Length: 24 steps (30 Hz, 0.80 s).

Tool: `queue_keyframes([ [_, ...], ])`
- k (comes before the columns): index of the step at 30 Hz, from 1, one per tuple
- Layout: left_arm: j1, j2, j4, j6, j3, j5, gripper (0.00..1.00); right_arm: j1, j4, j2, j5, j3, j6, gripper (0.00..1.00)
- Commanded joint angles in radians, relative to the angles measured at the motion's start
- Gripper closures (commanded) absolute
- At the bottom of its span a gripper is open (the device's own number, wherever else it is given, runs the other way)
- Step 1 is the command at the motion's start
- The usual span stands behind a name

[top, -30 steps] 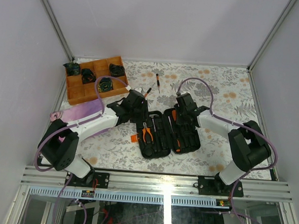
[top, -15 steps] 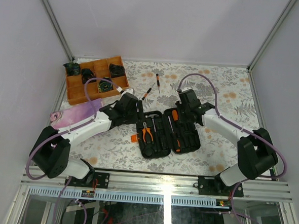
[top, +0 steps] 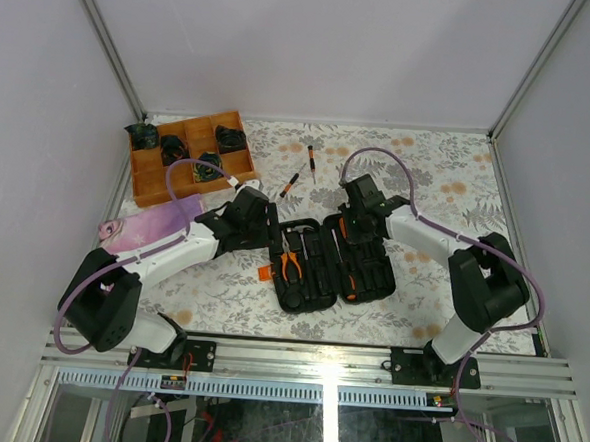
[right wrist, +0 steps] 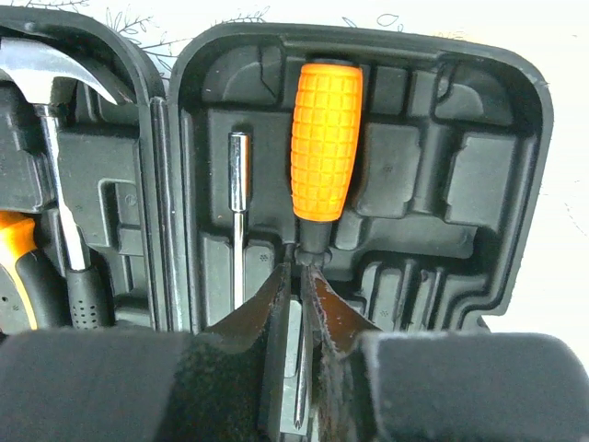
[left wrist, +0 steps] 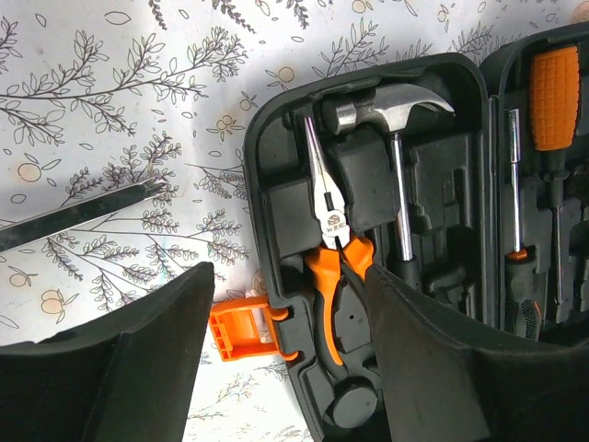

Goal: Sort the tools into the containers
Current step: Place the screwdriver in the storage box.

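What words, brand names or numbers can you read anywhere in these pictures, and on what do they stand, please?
No text reads clearly in any view.
Pliers: a small mark near the pivot, too small and blurred to read.
Tool case, hammer, orange-handled screwdriver: no lettering shows on them.

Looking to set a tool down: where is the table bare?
Bare: far right corner of the table, beyond the right gripper, and the near strip before the tool case. Crowded: wooden tray far left, two drivers behind it.
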Motion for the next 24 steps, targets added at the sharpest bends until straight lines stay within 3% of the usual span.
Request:
queue_keyframes([
  [1,0.004,0.004,0.059,0.011,-0.009,0.013,0.35,-0.009,-0.013,0.028,-0.044,0.050,-0.021,0.83],
  [24,0.004,0.020,0.059,0.018,-0.002,0.020,0.38,-0.011,-0.002,0.015,-0.014,0.046,-0.044,0.83],
])
